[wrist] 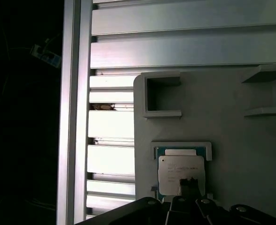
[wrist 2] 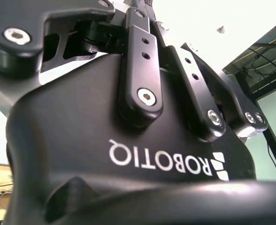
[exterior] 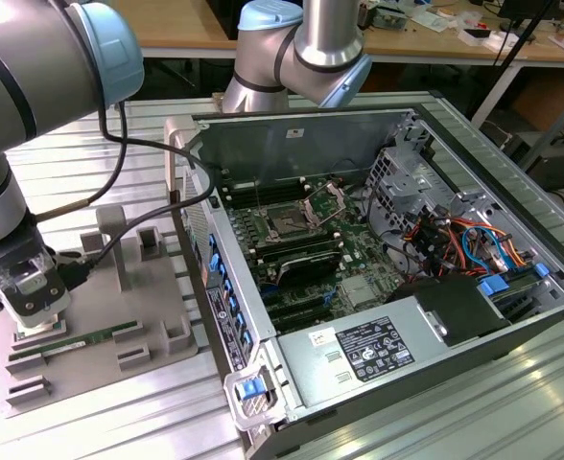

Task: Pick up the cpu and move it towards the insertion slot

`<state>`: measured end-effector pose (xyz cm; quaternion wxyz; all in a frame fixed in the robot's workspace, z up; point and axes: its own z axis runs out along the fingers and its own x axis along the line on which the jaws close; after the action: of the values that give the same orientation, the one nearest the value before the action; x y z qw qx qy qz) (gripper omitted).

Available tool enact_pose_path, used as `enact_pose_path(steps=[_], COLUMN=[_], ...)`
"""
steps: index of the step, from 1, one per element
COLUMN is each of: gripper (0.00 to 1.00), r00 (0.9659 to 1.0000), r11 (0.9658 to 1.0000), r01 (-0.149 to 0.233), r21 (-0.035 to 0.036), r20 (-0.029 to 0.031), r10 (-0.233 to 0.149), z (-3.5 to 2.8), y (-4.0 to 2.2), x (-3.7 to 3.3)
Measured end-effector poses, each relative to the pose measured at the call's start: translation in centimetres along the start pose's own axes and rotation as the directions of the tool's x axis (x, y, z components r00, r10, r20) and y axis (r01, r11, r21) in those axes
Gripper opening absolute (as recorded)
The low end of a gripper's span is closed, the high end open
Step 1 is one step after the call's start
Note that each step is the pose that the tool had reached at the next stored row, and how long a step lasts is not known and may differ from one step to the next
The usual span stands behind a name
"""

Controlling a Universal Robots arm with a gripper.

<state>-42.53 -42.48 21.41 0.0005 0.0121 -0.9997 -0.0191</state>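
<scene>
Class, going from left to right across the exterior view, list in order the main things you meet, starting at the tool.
tool → green memory stick → insertion slot → small grey heatsink → blue and orange cables

Evenly bright exterior view; second wrist view backlit; first wrist view dim.

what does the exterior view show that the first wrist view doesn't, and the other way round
Exterior view: the open computer case with the insertion slot on its board, and a green memory stick lying on the grey fixture. First wrist view: the cpu close up, seated in a framed pocket of that fixture. Shared: the grey fixture, the slatted metal table, and the tool low over the fixture.
</scene>
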Motion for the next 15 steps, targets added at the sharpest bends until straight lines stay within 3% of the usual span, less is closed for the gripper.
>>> enact_pose_path(steps=[15], gripper=[0.11], r00=[1.0000], r11=[1.0000], r01=[0.000], r21=[0.0000], r20=[0.0001], r10=[0.000], z=[0.25], y=[-0.01], x=[0.00])
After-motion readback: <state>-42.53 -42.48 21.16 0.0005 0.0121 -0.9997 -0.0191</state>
